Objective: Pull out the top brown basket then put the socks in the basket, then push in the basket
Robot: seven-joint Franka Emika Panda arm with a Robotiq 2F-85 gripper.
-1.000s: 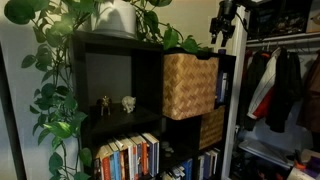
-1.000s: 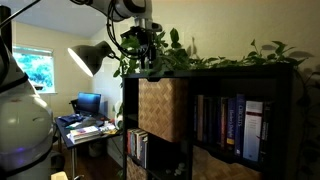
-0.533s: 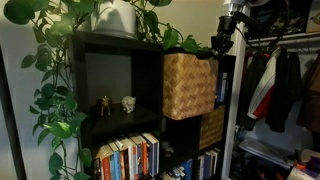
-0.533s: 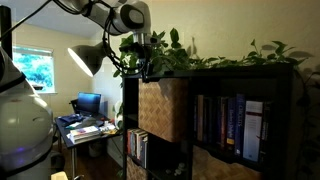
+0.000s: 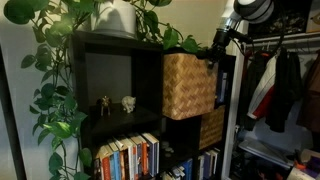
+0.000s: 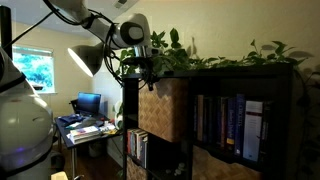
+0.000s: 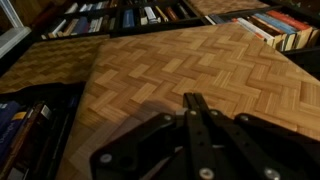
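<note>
Dark cubby shelving (image 5: 108,60) under trailing plants (image 5: 58,100) holds the top brown basket (image 5: 188,85) (jutting well forward). The gripper (image 5: 212,54) hangs at its upper front edge, jaws clenched together.

Fingers (image 7: 192,108) now closed, lowered to top brown basket (image 7: 190,60).

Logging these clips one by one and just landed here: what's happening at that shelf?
A robot arm has its pincer at the top front edge of the light tan woven basket, which sits in an upper cubby of the dark bookshelf. The wrist view shows the fingers pressed together over the weave, so the pincer is shut. Whether it has caught the rim is unclear. The basket sticks well out of its cubby, and no socks are in view.
</note>
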